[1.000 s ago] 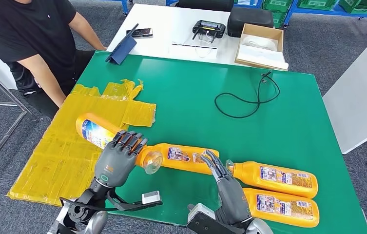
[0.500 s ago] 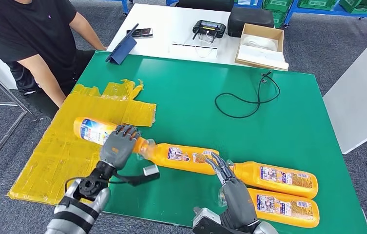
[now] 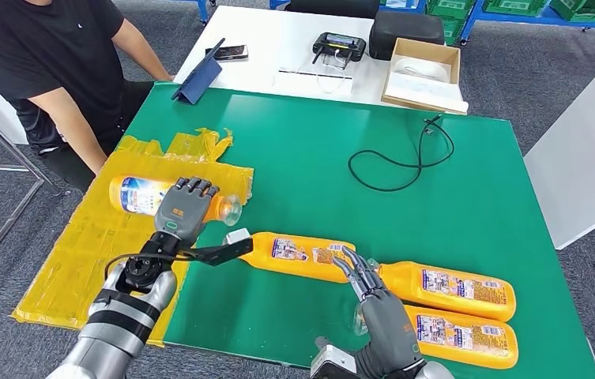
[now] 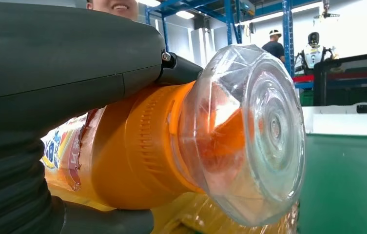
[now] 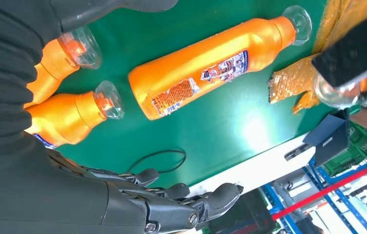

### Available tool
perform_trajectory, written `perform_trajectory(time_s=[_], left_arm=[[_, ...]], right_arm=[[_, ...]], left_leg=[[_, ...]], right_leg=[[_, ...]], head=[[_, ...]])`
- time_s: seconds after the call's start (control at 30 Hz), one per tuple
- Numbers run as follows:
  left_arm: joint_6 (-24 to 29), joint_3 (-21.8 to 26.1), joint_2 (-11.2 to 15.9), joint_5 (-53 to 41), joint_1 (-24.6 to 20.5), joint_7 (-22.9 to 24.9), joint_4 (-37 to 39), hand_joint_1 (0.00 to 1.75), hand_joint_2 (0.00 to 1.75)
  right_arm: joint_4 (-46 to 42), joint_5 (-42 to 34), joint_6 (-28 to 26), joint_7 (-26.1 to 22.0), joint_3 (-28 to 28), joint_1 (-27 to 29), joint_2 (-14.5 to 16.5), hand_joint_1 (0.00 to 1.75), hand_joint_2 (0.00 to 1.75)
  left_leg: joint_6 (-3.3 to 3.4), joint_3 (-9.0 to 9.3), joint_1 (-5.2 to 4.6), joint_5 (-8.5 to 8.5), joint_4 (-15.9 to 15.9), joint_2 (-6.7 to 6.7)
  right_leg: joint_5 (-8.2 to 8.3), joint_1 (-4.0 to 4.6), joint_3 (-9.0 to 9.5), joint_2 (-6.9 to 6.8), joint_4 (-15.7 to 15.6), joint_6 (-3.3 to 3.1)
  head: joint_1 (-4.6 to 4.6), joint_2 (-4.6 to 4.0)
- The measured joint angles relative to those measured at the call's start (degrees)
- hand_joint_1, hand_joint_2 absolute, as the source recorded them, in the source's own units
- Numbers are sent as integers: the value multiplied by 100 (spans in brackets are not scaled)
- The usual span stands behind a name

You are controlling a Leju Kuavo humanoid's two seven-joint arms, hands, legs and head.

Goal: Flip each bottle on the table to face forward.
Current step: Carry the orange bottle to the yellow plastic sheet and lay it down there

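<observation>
I am gripping one orange bottle (image 3: 148,197) in my left hand (image 3: 184,207), fingers wrapped over its shoulder, carrying it above the yellow sheet (image 3: 100,257) at about nine o'clock on the green table (image 3: 452,205). My right hand (image 3: 373,296) is holding nothing, fingers apart, hovering at six o'clock just beside the middle bottle (image 3: 298,257). Two more bottles (image 3: 446,290) are lying at five o'clock. I judge I am mid-turn; next I need to set this one down label-forward.
</observation>
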Motion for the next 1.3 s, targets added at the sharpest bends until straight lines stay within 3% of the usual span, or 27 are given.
perform_trajectory(time_s=[0.17, 0.27, 0.3, 0.4, 0.67, 1.07, 1.17, 1.3], left_arm=[[-285, 42, -56, 316, -90, -143, 0, 175, 175], [-528, 46, -64, 591, -92, -276, 1, 44, 175], [-626, 46, -64, 680, -92, -314, 2, 0, 131], [-955, 36, -61, 944, -97, -406, 17, 0, 0], [-1431, -47, 59, 1359, -186, -440, 167, 0, 0], [-1601, -141, 240, 1727, -216, -445, 399, 0, 0], [-2042, -15, 231, 2817, -189, -627, 387, 0, 0], [-3154, 492, 86, 5453, -40, -681, 48, 0, 0]], right_arm=[[0, 12, 20, -3, 16, -17, 1, 0, 175], [0, -2, 68, -16, 16, -24, 2, 0, 175], [1, -10, 84, -25, 16, -26, 3, 0, 175], [8, -48, 117, -78, 14, -48, 3, 0, 175], [48, -101, 207, -172, 4, -120, 0, 0, 175], [157, -85, 328, -208, -17, -232, 9, 0, 175], [207, -6, 406, -181, -78, -298, 10, 0, 175], [440, 259, 702, -27, -371, -671, 25, 0, 175]], left_leg=[[0, -1, -1, 0, 0, 0], [0, -3, -1, 0, 0, 0], [0, -3, -1, 0, 0, 0], [0, -4, -1, 0, 0, 0], [0, -2, -1, 1, 0, 0], [1, -2, -1, 1, 0, 0], [1, -3, -1, 1, 0, 1], [3, -3, -1, 4, 0, 6]], right_leg=[[0, -1, 0, 0, 1, 0], [0, -1, -2, 0, 1, 0], [0, -1, -2, 0, 1, 0], [0, -1, -3, 0, 1, 0], [0, 0, 0, 0, 1, 0], [0, -1, 0, 0, 1, 0], [0, -1, 1, 1, 2, 0], [4, -2, 0, 4, 3, 5]], head=[[0, 0], [1, 0], [1, 0], [1, 0], [1, 0], [1, 0], [0, 0], [1, 1]])
